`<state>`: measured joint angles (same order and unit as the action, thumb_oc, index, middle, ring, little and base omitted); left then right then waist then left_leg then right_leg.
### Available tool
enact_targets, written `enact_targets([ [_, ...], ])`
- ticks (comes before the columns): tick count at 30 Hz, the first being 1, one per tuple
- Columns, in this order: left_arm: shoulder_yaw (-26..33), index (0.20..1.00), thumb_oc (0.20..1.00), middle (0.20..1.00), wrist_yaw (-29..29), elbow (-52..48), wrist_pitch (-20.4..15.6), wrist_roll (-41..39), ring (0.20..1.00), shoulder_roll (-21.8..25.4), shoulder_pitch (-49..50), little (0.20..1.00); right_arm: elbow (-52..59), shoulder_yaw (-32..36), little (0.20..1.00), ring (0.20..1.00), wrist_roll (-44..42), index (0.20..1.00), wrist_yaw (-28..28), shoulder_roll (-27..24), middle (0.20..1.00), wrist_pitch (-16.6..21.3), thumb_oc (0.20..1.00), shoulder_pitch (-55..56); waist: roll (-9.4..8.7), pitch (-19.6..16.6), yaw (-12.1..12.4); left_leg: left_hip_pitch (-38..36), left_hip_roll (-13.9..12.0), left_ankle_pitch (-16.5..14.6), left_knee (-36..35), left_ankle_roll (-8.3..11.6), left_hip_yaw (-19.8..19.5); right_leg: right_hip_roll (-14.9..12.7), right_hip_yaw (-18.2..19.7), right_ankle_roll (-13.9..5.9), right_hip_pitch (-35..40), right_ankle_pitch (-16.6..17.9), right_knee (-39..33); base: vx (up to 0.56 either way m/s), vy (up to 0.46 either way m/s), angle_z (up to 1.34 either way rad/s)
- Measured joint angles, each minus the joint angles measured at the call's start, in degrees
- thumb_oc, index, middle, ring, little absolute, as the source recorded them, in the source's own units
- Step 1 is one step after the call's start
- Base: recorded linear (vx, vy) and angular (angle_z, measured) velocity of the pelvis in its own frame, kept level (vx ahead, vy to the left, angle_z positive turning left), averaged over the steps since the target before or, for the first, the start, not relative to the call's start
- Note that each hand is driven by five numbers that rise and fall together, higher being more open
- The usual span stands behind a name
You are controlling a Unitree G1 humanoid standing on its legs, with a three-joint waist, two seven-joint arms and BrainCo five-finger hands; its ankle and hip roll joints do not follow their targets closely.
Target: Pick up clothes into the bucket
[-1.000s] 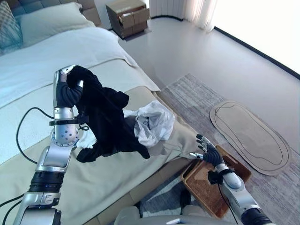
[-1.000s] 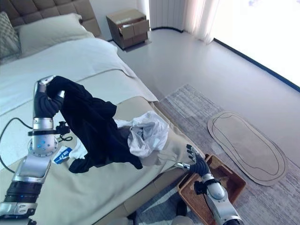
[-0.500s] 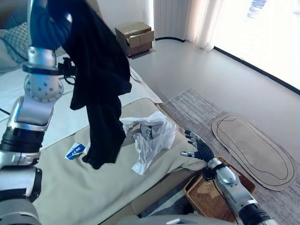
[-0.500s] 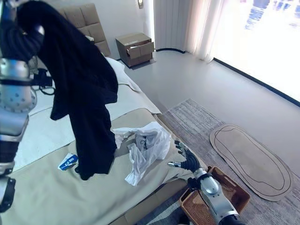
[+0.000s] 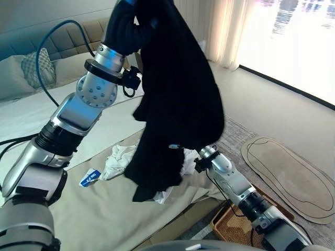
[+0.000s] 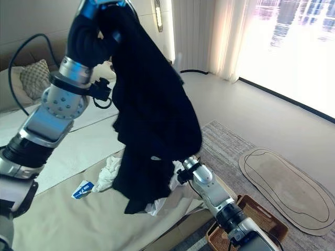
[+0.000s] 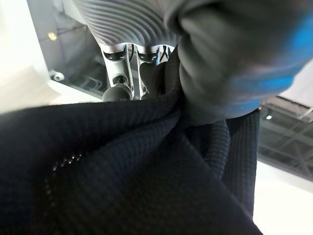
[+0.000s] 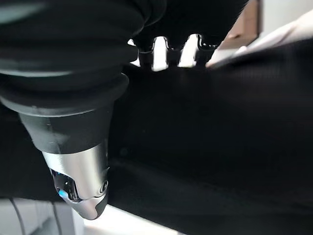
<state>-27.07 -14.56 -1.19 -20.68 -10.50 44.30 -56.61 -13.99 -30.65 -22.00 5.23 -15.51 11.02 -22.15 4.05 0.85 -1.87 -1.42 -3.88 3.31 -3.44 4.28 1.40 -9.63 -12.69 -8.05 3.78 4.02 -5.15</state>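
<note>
Fingers of my left hand (image 5: 125, 23) are clenching the black garment (image 5: 175, 104) high so it's clearing the bed (image 5: 94, 209); my right hand (image 8: 73, 161), fingers hidden behind the cloth, is reaching under it above the bed.

Bed (image 5: 104, 209), grey floor (image 5: 272, 110), rug (image 5: 293, 172) (oval), bright curtained window (image 6: 293, 36).

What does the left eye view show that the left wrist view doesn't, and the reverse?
The left eye view shows the bed, white clothes lying on it, a small blue-and-white packet, the wicker basket on the floor and an oval mat. The left wrist view shows from close up the left hand with its fingers curled into the cloth. Both show the black garment.
</note>
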Motion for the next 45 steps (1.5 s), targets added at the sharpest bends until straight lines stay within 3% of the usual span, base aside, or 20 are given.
enact_targets([
  [6,-1.3,0.2,0.2,0.2,0.1,-2.1,0.2,-4.3,0.2,-4.3,-2.1,0.2,-0.1,-3.1,1.0,1.0,-6.8,1.0,-1.9,2.7,1.0,-0.6,1.0,-2.4,0.19,-0.2,0.0,0.0,0.0,0.0,0.1,-0.01,0.0,0.0,0.0,0.0,0.0,0.0,0.0,0.0,0.0,0.0],
  [7,-1.3,0.2,0.2,0.2,0.1,-2.1,0.2,-4.4,0.2,-5.1,-2.2,0.2,-0.1,-4.1,0.429,0.429,-7.9,0.429,-1.6,2.6,0.429,-1.0,0.429,-3.0,0.25,-0.2,-0.1,0.0,0.0,0.0,0.1,-0.01,0.0,0.0,0.0,0.0,0.0,0.0,0.0,0.0,0.0,0.0],
  [8,-1.3,0.2,0.2,0.2,0.1,-2.1,0.2,-4.4,0.2,-5.4,-2.2,0.2,-0.1,-4.2,0.2,0.2,-8.2,0.2,-1.2,2.7,0.2,-1.2,0.2,-3.1,0.28,-0.2,0.0,0.0,0.0,0.0,0.1,-0.01,0.0,0.0,0.0,0.0,0.0,0.0,0.0,0.0,0.0,0.0],
  [17,-1.3,0.2,0.2,0.2,0.2,-1.0,0.7,-4.2,0.2,-4.6,-2.1,0.2,2.3,-7.0,0.2,0.2,-13.1,0.2,5.5,-1.2,0.2,-2.3,0.2,-1.6,0.62,-0.7,0.0,0.0,0.0,0.0,0.1,-0.01,-0.1,0.1,-0.1,0.01,0.1,0.0,0.0,0.0,0.0,0.0],
  [23,-0.6,0.2,0.2,0.2,0.9,0.4,0.8,-3.9,0.2,-0.7,0.9,0.2,2.8,4.3,0.2,0.2,-12.4,0.2,3.9,-6.0,0.2,-1.8,0.2,7.5,0.76,-0.9,-0.3,-0.2,0.0,0.0,-0.2,-0.01,0.0,0.1,-0.1,0.0,0.1,0.0,0.0,0.0,0.0,0.0],
  [31,8.1,0.2,0.2,0.2,1.4,2.2,0.8,-3.7,0.2,-2.9,15.7,0.2,5.7,15.4,0.2,0.2,-11.9,0.2,2.5,-7.8,0.2,0.6,0.2,14.3,0.83,-0.9,-0.6,-1.1,-0.5,0.0,-1.0,-0.02,0.9,0.5,0.9,0.06,0.0,0.0,0.0,0.0,-0.004,-0.06],
  [36,12.6,0.2,0.2,0.2,1.8,5.8,1.3,-1.4,0.2,-4.1,23.8,0.2,8.0,17.8,0.2,0.2,-15.3,0.2,2.7,-6.4,0.2,1.9,0.2,16.0,0.63,-0.8,-0.5,-1.5,-0.5,0.0,-1.5,-0.02,1.4,0.5,1.2,-0.03,-0.1,-0.1,0.0,0.0,-0.005,-0.04],
  [37,13.8,0.235,0.235,0.235,2.0,6.6,1.3,-1.3,0.235,-5.4,26.3,0.235,9.3,19.1,0.2,0.2,-16.4,0.2,3.0,-5.1,0.2,2.4,0.2,17.4,0.65,-0.8,-0.5,-1.7,-0.4,0.0,-1.5,-0.02,1.5,0.5,1.3,-0.08,0.0,-0.2,0.0,0.0,0.0,0.0],
  [38,14.1,0.398,0.398,0.398,2.1,7.0,1.4,-0.8,0.398,-5.6,27.5,0.398,9.7,19.1,0.2,0.2,-17.2,0.2,3.1,-4.8,0.2,2.6,0.2,17.6,0.61,-0.7,-0.5,-1.7,-0.4,0.0,-1.5,-0.02,1.5,0.5,1.3,-0.09,0.0,-0.2,0.0,0.0,-0.007,-0.04],
  [39,14.8,0.693,0.693,0.693,2.1,7.8,1.6,0.9,0.693,-5.7,29.8,0.693,10.1,19.3,0.2,0.2,-18.3,0.2,3.1,-4.5,0.2,2.7,0.2,17.8,0.5,-0.7,-0.6,-1.7,-0.5,0.0,-1.5,-0.02,1.5,0.5,1.4,-0.1,0.0,-0.2,-0.1,0.0,0.0,0.0],
  [40,15.2,0.925,0.925,0.925,2.2,8.4,1.6,1.3,0.925,-6.1,31.1,0.925,10.3,19.9,0.2,0.2,-18.8,0.2,3.1,-4.5,0.2,2.7,0.2,18.2,0.36,-0.6,-0.6,-1.7,-0.5,0.0,-1.5,-0.02,1.6,0.5,1.4,-0.12,0.0,-0.3,-0.1,0.0,0.0,0.0],
  [41,16.4,1.0,1.0,1.0,2.2,9.8,1.7,2.0,1.0,-7.5,32.9,1.0,10.4,21.3,0.2,0.2,-19.4,0.2,2.9,-4.5,0.2,2.8,0.2,18.7,0.2,-0.5,-0.5,-1.7,-0.5,0.0,-1.5,-0.02,1.6,0.5,1.4,-0.14,0.0,-0.3,-0.1,0.0,0.0,0.0],
  [45,19.6,1.0,1.0,1.0,2.6,12.3,2.0,2.5,1.0,-10.3,38.0,1.0,10.8,24.7,0.2,0.2,-19.4,0.2,1.8,-4.7,0.2,3.8,0.2,19.1,-0.52,0.0,-0.5,-1.8,-0.5,-0.1,-1.6,0.0,1.7,0.5,1.6,-0.12,-0.1,-0.5,-0.2,0.0,0.0,0.0],
])
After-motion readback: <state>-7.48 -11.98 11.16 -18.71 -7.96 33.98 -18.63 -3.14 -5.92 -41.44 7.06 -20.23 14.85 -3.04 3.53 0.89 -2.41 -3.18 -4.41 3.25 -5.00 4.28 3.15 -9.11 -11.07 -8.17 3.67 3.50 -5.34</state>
